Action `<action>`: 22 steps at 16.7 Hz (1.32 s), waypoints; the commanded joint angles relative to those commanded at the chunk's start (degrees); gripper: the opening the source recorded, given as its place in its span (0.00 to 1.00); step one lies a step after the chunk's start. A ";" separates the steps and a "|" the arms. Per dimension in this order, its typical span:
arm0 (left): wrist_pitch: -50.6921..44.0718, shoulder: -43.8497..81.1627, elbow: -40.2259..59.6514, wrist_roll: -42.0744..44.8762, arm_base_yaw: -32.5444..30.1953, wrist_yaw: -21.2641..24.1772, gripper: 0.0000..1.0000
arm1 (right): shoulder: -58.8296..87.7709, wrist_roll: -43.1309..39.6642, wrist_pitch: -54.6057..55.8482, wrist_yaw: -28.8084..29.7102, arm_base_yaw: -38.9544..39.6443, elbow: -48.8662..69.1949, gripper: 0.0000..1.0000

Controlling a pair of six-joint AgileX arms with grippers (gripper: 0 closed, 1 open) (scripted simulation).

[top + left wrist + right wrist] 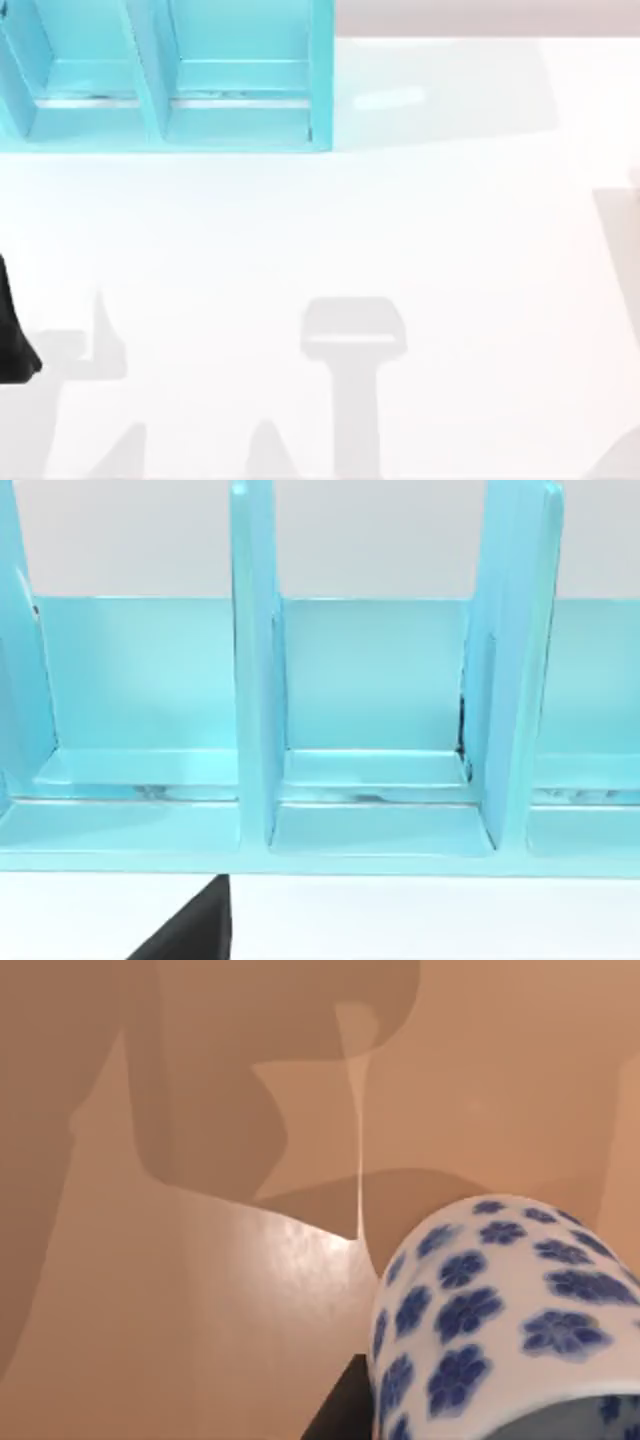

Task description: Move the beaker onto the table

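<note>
The beaker point(500, 1310) shows close up in the right wrist view as a round white vessel with blue flower marks, over a tan surface. A black part of my right gripper point(340, 1410) sits right beside it; whether it grips the vessel is hidden. The white table point(420, 230) spreads across the top view. A black part of my left gripper point(12, 340) shows at the table's far left edge. In the left wrist view it point(190, 930) faces the shelf.
A turquoise shelf unit point(150, 110) with upright dividers stands at the back left of the table. Its open compartments point(375, 770) hold nothing I can see. Grey arm shadows lie on the near part of the table.
</note>
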 joint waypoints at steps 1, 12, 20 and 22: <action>0.00 0.00 0.00 0.00 0.00 0.00 1.00 | 0.00 0.00 0.00 0.00 0.00 0.00 0.32; 0.00 0.00 0.00 0.00 0.00 0.00 1.00 | 0.00 0.00 0.00 0.00 0.00 0.00 0.00; 0.00 0.00 0.00 0.00 0.00 0.00 1.00 | -6.01 7.55 -8.89 -0.01 7.55 3.63 0.00; 0.00 0.00 0.00 0.00 0.00 0.00 1.00 | -8.52 11.52 -14.84 -0.01 11.66 4.99 0.00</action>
